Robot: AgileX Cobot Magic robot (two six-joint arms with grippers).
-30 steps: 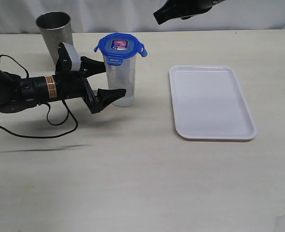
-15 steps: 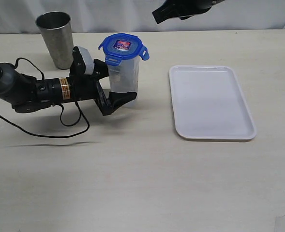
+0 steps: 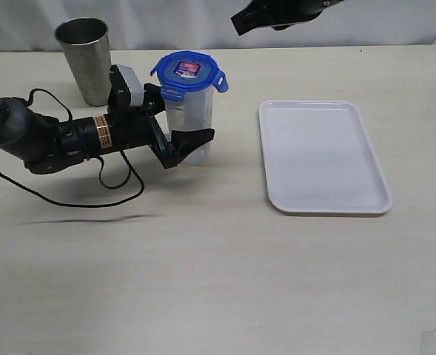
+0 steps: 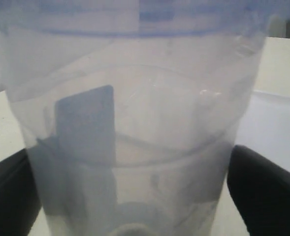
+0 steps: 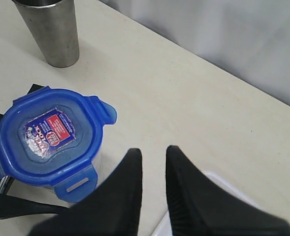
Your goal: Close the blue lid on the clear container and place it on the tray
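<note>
Fingers of the left gripper (image 3: 186, 118) are spread wide around the clear container (image 3: 195, 103), left of centre, capped by the blue lid (image 3: 186, 72). The right gripper (image 5: 153, 152) is held narrowly parted and empty at the exterior view's top; the tray (image 3: 325, 200) is seen right.

A steel cup (image 3: 83, 59) stands upright near the far left of the table (image 3: 203, 281), mouth up. It tapers, wider at the rim than at the base, and its brushed sides carry a dull grey sheen. The right wrist view shows the same cup (image 5: 51, 29) from above, casting a soft shadow at its foot. The table is pale beige and matte, with a faint grain. Behind its far edge hangs a white backdrop (image 3: 166, 22) — cloth, by the look of its soft vertical folds.
</note>
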